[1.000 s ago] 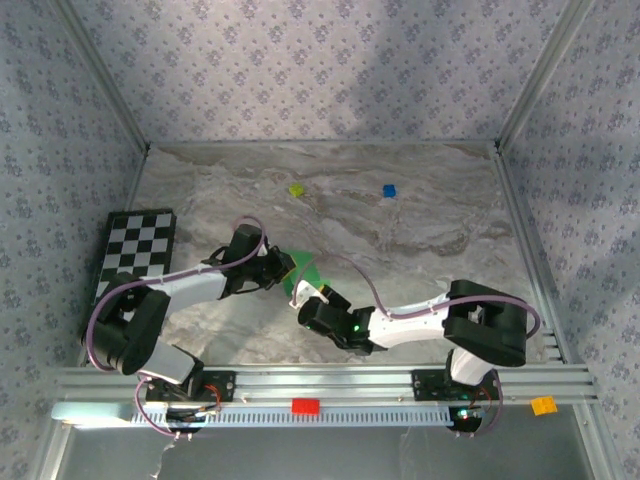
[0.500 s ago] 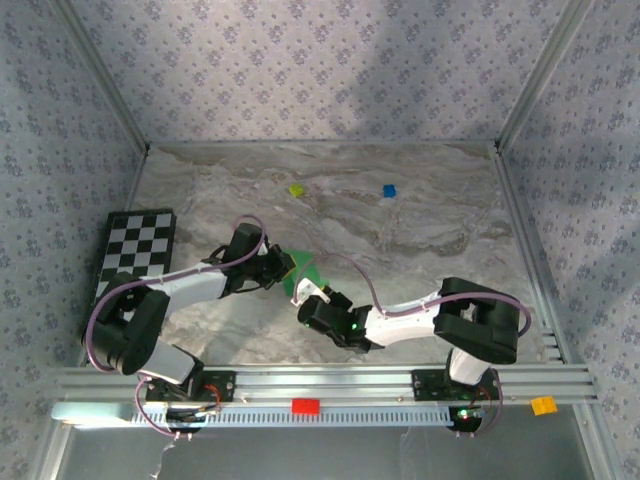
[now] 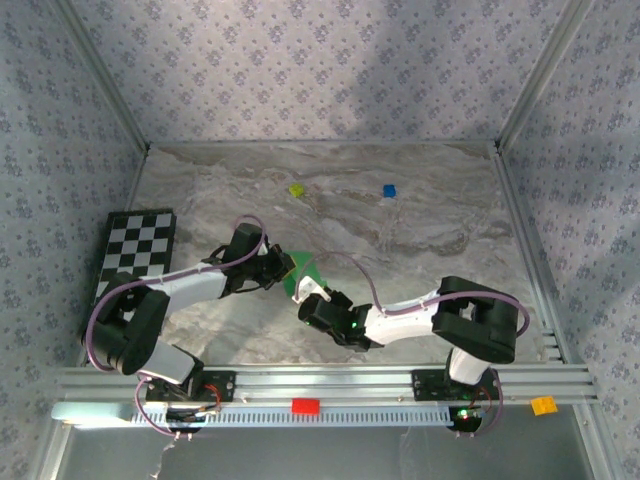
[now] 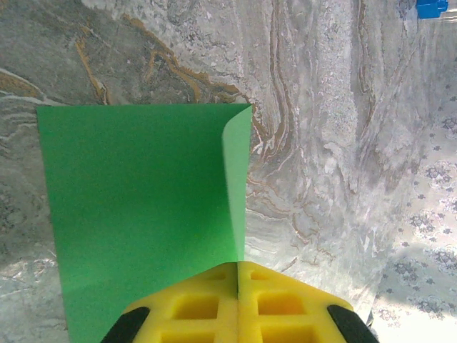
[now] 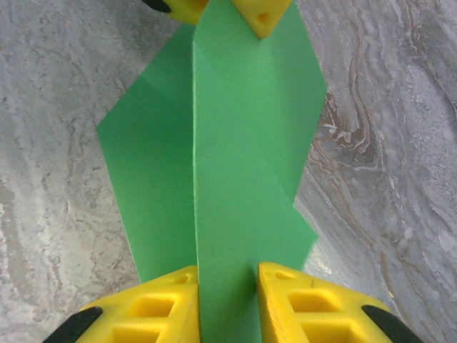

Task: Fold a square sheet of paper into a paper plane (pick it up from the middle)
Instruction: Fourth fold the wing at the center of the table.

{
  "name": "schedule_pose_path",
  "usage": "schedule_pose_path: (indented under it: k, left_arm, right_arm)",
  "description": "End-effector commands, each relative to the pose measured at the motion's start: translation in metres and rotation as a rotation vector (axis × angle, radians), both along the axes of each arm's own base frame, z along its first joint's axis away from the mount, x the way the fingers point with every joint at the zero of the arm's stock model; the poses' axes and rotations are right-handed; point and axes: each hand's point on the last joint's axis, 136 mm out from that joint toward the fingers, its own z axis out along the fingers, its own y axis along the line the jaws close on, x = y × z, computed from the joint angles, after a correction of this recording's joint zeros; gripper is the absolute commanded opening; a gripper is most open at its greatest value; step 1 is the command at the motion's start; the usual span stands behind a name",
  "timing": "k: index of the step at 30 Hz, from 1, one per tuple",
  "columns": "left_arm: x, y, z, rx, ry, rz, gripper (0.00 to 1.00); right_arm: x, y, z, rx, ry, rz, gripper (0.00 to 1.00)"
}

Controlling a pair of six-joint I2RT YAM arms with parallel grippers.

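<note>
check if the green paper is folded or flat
Folded: the green paper shows overlapping layers along a lengthwise crease; its edge curls over in the left wrist view.

From above, the left gripper (image 3: 283, 272) and the right gripper (image 3: 306, 292) cover most of the square sheet of paper (image 3: 305, 267), so its outline cannot be read. The left wrist view loses the sheet's near edge behind yellow fingers (image 4: 193, 307), and the blue block (image 4: 431, 7) is cut by that view's top-right corner.

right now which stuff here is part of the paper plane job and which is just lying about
Job: green paper, left hand, right hand.
Lying about: yellow-green block, blue block, checkerboard, red block, orange block.
</note>
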Motion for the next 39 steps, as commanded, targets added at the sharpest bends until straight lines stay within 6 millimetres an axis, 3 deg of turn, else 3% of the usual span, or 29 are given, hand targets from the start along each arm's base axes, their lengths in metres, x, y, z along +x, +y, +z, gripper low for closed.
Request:
schedule_pose_path:
  k: [1,15,22,32,37,39]
  left_arm:
    - [0.006,-0.003,0.015,-0.007,-0.038,-0.006,0.05]
    - [0.006,-0.003,0.015,-0.006,-0.038,-0.006,0.05]
    - [0.006,-0.003,0.016,-0.007,-0.042,-0.006,0.05]
    - [0.007,-0.002,0.016,-0.008,-0.039,-0.003,0.05]
    - [0.007,0.000,0.017,-0.005,-0.041,0.001,0.10]
    - [0.008,0.003,0.019,-0.002,-0.043,0.011,0.16]
  right_arm:
    - [0.004,0.002,-0.001,0.024,0.012,-0.033,0.26]
    - [0.004,0.002,-0.001,0.066,0.031,-0.037,0.13]
    - [0.006,-0.002,-0.005,0.057,0.043,-0.057,0.17]
    - [0.006,-0.001,-0.006,0.071,0.061,-0.056,0.08]
    - [0.006,0.001,-0.006,0.087,0.077,-0.057,0.04]
    - [0.006,0.001,-0.007,0.100,0.091,-0.059,0.02]
